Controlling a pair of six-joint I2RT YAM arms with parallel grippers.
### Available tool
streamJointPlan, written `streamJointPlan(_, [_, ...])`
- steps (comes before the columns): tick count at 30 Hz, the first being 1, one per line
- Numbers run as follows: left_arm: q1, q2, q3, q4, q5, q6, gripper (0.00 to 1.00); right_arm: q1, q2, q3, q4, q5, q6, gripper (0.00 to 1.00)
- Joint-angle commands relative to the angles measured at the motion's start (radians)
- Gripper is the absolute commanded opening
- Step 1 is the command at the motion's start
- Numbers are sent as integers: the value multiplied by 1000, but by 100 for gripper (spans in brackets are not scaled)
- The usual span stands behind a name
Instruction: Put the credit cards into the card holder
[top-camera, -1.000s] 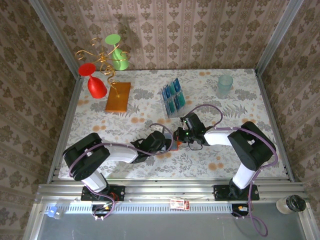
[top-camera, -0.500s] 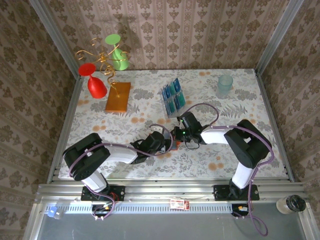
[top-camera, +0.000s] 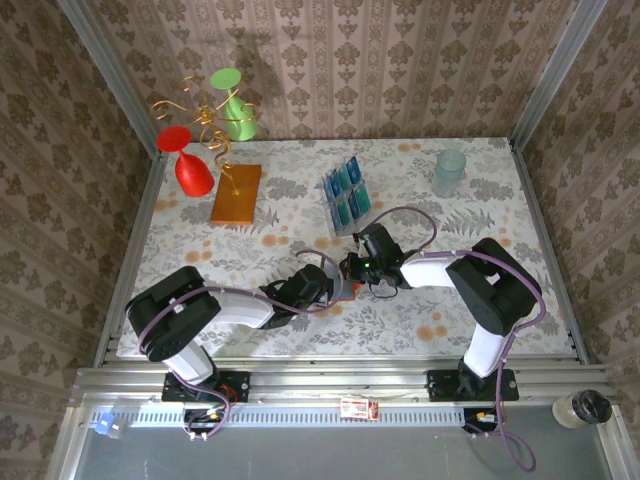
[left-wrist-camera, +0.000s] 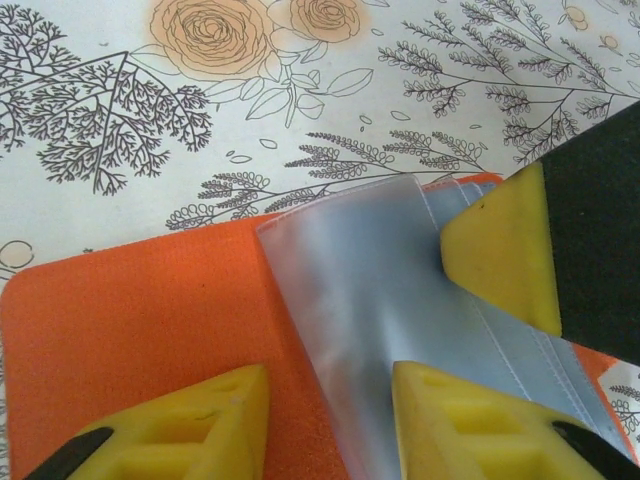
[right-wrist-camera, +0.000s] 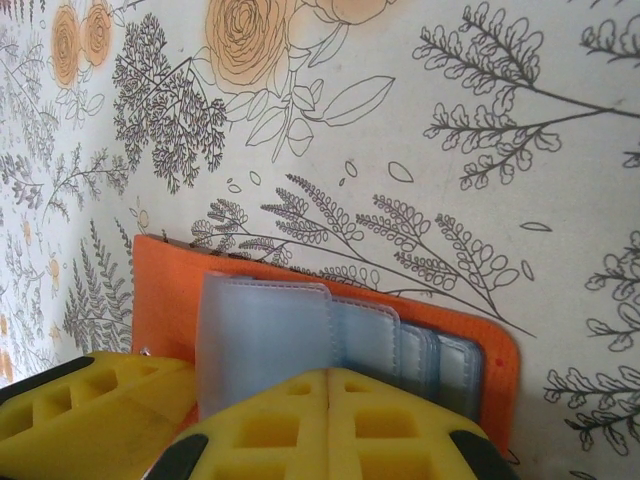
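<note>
The card holder (left-wrist-camera: 130, 310) lies open on the flowered cloth, orange inside, with grey-blue pocket leaves (right-wrist-camera: 260, 330) fanned out on it. My left gripper (left-wrist-camera: 328, 385) is open just above it, and the edge of the top pocket leaf (left-wrist-camera: 370, 270) runs between its yellow fingers. My right gripper (right-wrist-camera: 330, 380) is shut, its tips resting on the pocket leaves; one of its fingers (left-wrist-camera: 505, 250) shows in the left wrist view. From above, both grippers (top-camera: 338, 283) (top-camera: 352, 270) meet over the card holder (top-camera: 343, 295). The credit cards (top-camera: 347, 193), blue and teal, stand in a clear rack behind.
An orange-brown slab (top-camera: 236, 193) lies at the back left beside a gold wire stand (top-camera: 205, 125) holding a red and a green cup. A clear tumbler (top-camera: 449, 172) stands at the back right. Wallpapered walls close in the table.
The left gripper's jaws have narrowed around the pocket leaf's edge. The right gripper has slid a little left, closer to the left one.
</note>
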Motion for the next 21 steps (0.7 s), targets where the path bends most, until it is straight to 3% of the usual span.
streamJointPlan(1, [1,21,-37,-81,7,-7,35,4,9,19,-55,-6,1,6])
streamJointPlan(5, [1,20,-40,-73,7,-10,33,-7,-51,21,-81,11,-3,34])
streamJointPlan(8, [1,19,-40,-68,7,-8,32,-13,-78,24,-101,29,-11,43])
streamJointPlan(15, [1,19,-41,-57,8,-5,31,-13,-38,32,-81,6,-9,45])
streamJointPlan(21, [1,18,-44,-51,10,0,31,-14,-3,36,-44,-44,-10,32])
